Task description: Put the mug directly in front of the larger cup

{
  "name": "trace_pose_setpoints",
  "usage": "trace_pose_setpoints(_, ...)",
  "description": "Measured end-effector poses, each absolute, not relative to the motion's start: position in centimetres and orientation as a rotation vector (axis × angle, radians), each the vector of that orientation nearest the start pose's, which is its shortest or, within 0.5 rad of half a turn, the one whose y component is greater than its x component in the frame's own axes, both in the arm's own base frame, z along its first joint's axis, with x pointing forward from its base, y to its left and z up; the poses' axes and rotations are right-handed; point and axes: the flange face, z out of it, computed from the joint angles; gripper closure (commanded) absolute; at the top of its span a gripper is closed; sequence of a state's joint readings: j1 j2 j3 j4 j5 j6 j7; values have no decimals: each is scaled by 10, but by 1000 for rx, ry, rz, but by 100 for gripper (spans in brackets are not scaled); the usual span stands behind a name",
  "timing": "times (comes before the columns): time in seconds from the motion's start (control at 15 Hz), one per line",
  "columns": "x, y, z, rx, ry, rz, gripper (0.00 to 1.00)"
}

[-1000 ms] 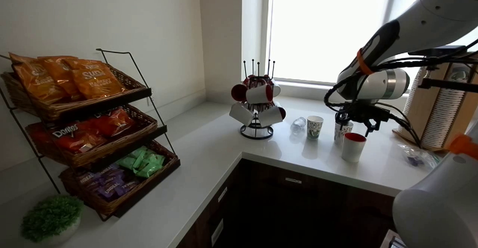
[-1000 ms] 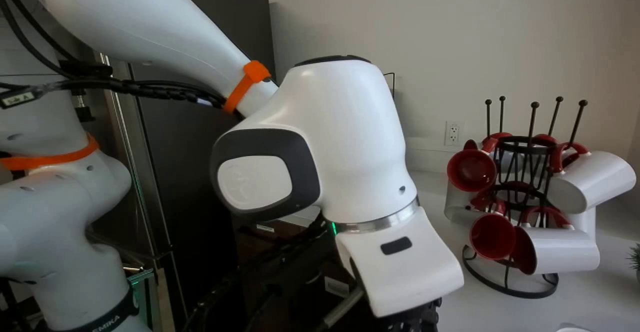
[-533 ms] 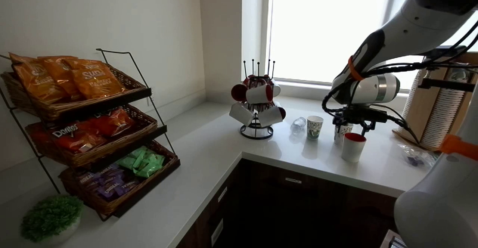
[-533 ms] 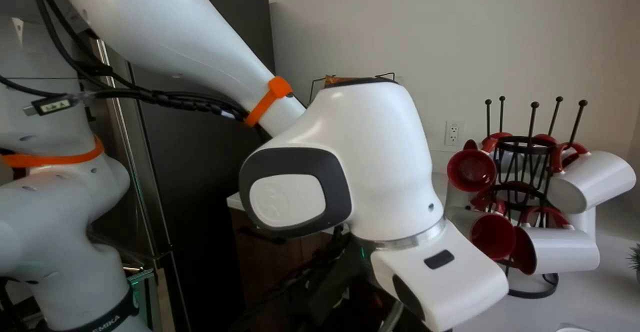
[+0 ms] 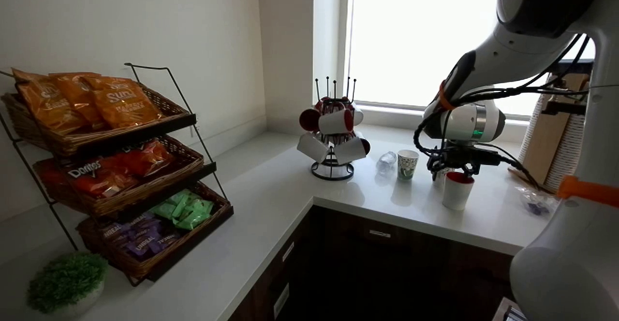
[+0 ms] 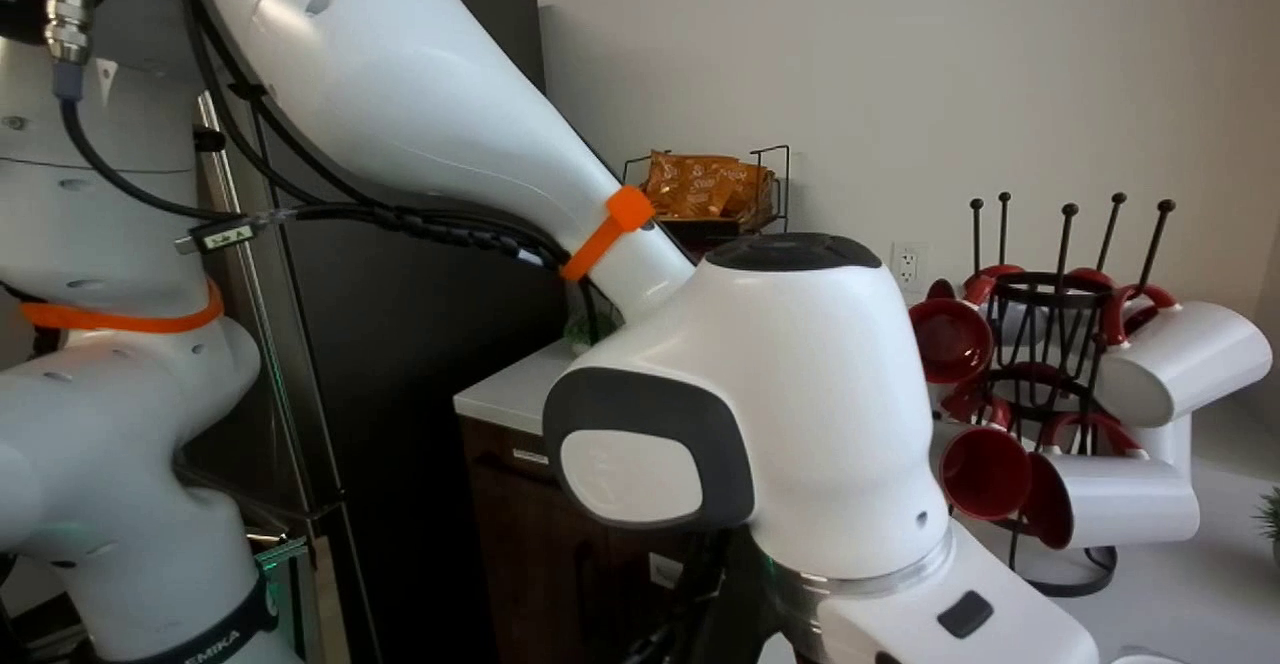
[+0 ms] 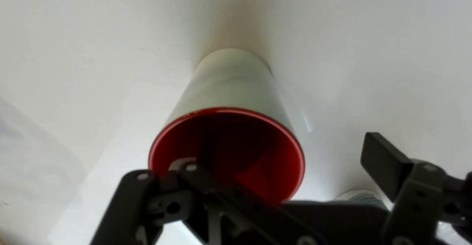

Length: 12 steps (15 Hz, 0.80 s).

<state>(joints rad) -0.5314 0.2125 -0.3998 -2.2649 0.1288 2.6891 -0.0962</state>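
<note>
The white mug with a red inside (image 5: 457, 196) stands upright on the counter in an exterior view; no handle shows. In the wrist view the mug (image 7: 230, 84) opens toward me. My gripper (image 5: 451, 174) is open and low over it. In the wrist view one finger of the gripper (image 7: 290, 147) overlaps the mug's mouth, and the other is outside to the right. Whether the first finger is inside the mug I cannot tell. A patterned paper cup (image 5: 439, 180) stands just behind the mug, mostly hidden by the gripper; its rim (image 7: 356, 193) shows in the wrist view.
Another patterned paper cup (image 5: 407, 165) and a clear plastic item (image 5: 386, 162) stand to the left. A rack of red-and-white mugs (image 5: 332, 139) is farther left. A plastic bag (image 5: 536, 202) and a wooden cup holder (image 5: 551, 132) are to the right. The counter's front edge (image 5: 411, 220) runs nearby.
In an exterior view the gripper has moved down, closer to the mug's rim. The mug and paper cups have not moved.
</note>
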Motion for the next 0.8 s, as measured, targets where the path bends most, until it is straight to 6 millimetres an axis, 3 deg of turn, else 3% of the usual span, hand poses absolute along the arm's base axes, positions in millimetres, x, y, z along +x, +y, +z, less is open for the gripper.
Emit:
trace_pose_setpoints(0.07, 333, -452, 295, -2916, 1427, -324, 0)
trace_pose_setpoints(0.13, 336, -455, 293, -2926, 1401, -324, 19)
trace_pose_setpoints(0.2, 338, -458, 291, -2936, 1380, -325, 28)
trace_pose_setpoints(0.53, 346, -470, 285, -2971, 1333, -274, 67)
trace_pose_setpoints(0.8, 343, -473, 286, -2994, 1345, -86, 96)
